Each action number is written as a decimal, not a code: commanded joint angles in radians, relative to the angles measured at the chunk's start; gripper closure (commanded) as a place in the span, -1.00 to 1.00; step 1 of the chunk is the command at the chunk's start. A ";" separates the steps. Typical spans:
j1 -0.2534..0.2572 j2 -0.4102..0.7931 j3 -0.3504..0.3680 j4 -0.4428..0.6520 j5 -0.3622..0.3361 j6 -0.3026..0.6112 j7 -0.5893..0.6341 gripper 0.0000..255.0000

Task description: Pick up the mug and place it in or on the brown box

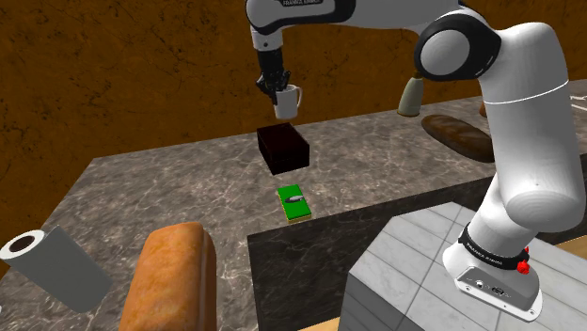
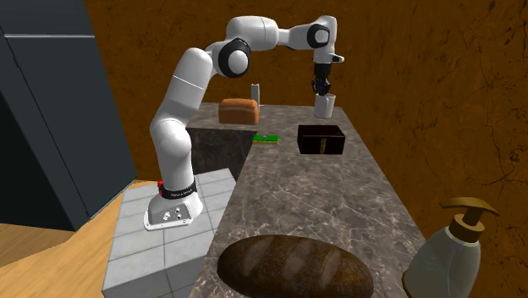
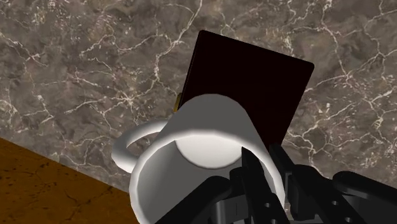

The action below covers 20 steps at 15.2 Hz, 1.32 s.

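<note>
Above dark box (image 1: 283,149): white mug (image 1: 286,100) w/ rim in end effector (image 1: 277,90).

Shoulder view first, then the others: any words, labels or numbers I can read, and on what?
On the arm link: dark lettering at the shoulder view's top edge, too small to read.
On the mug, dark box and green flat item: no readable markings.
</note>
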 commanded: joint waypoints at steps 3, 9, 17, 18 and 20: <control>-0.002 -0.010 0.000 -0.068 0.000 0.059 0.002 1.00; -0.003 -0.021 0.000 -0.166 0.000 0.146 0.006 1.00; -0.004 -0.022 0.000 -0.226 -0.001 0.205 0.009 1.00; -0.004 -0.022 0.000 -0.226 -0.001 0.205 0.009 1.00; -0.004 -0.022 0.000 -0.226 -0.001 0.205 0.009 1.00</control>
